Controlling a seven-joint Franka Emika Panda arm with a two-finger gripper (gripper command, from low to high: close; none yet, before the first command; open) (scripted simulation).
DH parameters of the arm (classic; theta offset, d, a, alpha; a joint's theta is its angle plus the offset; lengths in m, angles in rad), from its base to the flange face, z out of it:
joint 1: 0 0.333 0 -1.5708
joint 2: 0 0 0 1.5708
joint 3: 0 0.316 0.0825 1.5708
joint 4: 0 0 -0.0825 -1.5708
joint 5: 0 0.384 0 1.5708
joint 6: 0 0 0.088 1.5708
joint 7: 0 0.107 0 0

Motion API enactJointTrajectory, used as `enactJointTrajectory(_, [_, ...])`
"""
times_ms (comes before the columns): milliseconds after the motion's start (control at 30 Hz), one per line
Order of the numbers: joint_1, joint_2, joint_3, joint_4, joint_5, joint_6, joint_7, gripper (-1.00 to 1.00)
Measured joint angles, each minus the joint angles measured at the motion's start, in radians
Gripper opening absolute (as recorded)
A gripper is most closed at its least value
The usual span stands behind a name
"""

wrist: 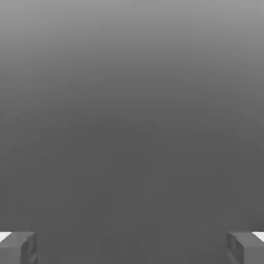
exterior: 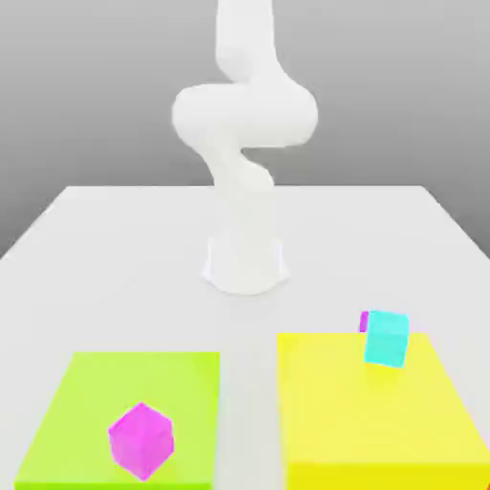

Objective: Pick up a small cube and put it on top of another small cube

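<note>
Two small cubes on coloured blocks, open fingers holding nothing

On a pale, smooth counter (exterior: 124, 249), two broad flat-topped blocks are seen in the exterior view. On the lime-green block (exterior: 182, 383), toward the exterior view's left, a small glossy-looking magenta cube (exterior: 142, 441) is set with one corner edge facing the camera. On the bright yellow block (exterior: 354, 412), toward the exterior view's right, a small cyan cube (exterior: 387, 339) is placed near the far edge. Part of a small purple object (exterior: 364, 322) is seen just beside it. The white jointed robot arm (exterior: 245, 115) is raised behind the blocks. In the hand view, the fingers (wrist: 132, 248) are spread wide, with nothing between them.

Either cube would probably be handled as light, stiff and unlikely to be crushed. It is best gripped from above, across two opposite flat faces at mid-height; if pinched at the corners, it could be twisted or slip. Which cube is to be lifted cannot be told.
</note>
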Motion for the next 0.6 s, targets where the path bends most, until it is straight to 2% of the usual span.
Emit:
enactJointTrajectory(300, [0.184,0.334,-0.058,0.074,0.105,0.044,-0.351,0.0])
enactJointTrajectory(600, [0.298,0.66,-0.031,0.146,0.173,0.09,-0.67,0.0])
